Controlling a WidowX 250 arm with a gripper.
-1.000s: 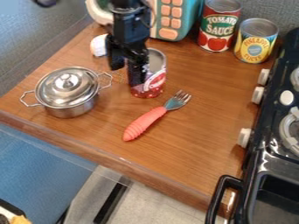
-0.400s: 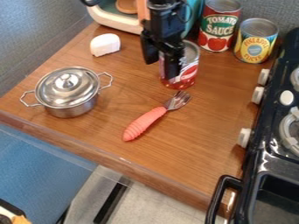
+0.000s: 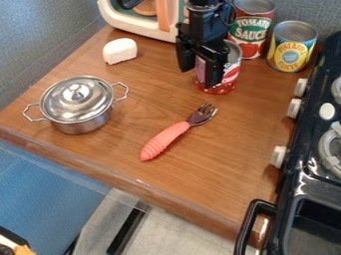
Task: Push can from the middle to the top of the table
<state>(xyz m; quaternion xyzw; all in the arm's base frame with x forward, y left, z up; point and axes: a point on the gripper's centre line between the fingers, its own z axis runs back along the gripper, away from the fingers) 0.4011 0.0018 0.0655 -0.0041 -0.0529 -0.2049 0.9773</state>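
Gray wall [image 3: 47, 35], wooden tabletop [image 3: 233, 149], blue surface below [image 3: 47, 194]

The black arm [image 3: 204, 24] hangs from the top edge, tool [image 3: 199, 77] seemingly spread apart.

Pot [image 3: 79, 112] left of fork [image 3: 165, 141]; can [image 3: 230, 74] behind fork, before rear cans [image 3: 291, 47]; block [image 3: 120, 51] behind pot; stove [image 3: 303, 180] at right.

Can [image 3: 230, 74] farther right, nearer stove [image 3: 313, 149]
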